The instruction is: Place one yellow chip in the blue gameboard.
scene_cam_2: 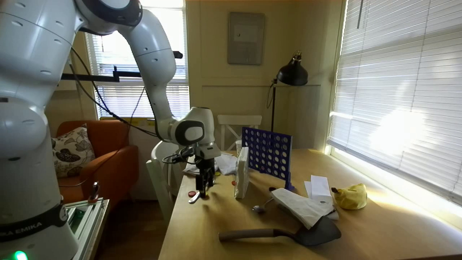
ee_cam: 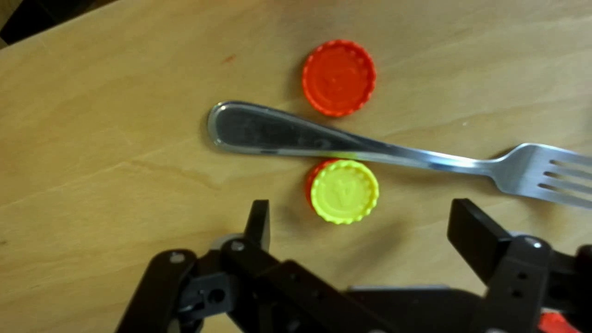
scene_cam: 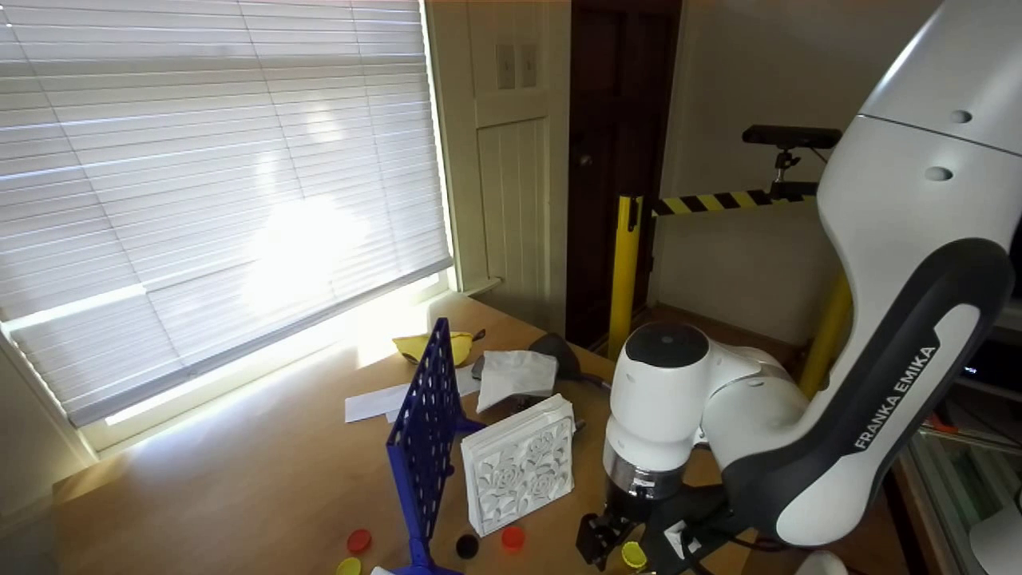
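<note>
Two fingers of your gripper stand spread wide, and in the wrist view one yellow chip shows between their tips, lying on a red chip whose edge only this view gives you. Just beside that pair runs one fork; its tines you see only here. Beyond its handle lies one more red chip. Farther along the table, one white block with a floral relief stands between the gripper and the blue gameboard, upright in both exterior views. In an exterior view you can count four more chips: one red chip and one black chip on the block's side of the gameboard, one red chip and a second yellow chip past it. In an exterior view you get one spoon and one spatula; one yellow bundle shows in both exterior views. Farthest off, one lamp, one orange armchair and one dark door each appear in a single exterior view.
</note>
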Available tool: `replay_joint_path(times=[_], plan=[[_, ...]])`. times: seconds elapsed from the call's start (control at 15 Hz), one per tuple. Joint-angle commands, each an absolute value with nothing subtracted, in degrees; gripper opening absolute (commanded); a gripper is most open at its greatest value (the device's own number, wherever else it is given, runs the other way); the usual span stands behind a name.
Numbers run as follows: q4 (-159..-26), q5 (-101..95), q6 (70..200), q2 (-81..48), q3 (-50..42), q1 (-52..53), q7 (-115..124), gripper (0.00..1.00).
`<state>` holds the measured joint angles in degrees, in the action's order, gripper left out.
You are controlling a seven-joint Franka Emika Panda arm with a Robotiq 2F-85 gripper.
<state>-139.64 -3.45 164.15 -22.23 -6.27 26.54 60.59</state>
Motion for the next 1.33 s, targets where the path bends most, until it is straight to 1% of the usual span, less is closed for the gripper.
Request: replay_joint_path(times=[0.0,0.07,0.13,0.2,0.27,0.33,0.47,0.53,0.6,0.87,1.0,1.07,1.13,1.27], plan=[[-138.01,-5.22,163.36,-23.57,-7.2,28.02,63.37,0.97],[-137.85,-5.29,163.28,-23.74,-7.3,28.2,63.6,0.94],[-137.7,-5.3,163.26,-23.88,-7.35,28.32,63.76,0.94],[-137.62,-5.31,163.2,-23.97,-7.44,28.42,63.86,0.89],[-137.52,-5.28,163.18,-24.12,-7.51,28.49,63.95,0.88],[-137.43,-5.25,163.13,-24.23,-7.55,28.55,63.95,0.81],[-137.27,-5.23,163.08,-24.43,-7.71,28.75,64.06,0.78],[-137.18,-5.25,163.02,-24.47,-7.79,28.85,64.11,0.72],[-137.11,-5.31,162.99,-24.47,-7.91,29.01,64.21,0.73],[-137.1,-5.4,162.91,-24.05,-8.0,29.26,64.27,0.71],[-137.07,-5.4,162.9,-24.01,-7.97,29.31,64.26,0.64],[-137.08,-5.4,162.96,-23.98,-7.98,29.35,64.3,0.57],[-137.05,-5.42,162.97,-23.95,-8.0,29.39,64.3,0.41],[-136.95,-5.45,162.9,-23.98,-7.98,29.42,64.31,0.25]])
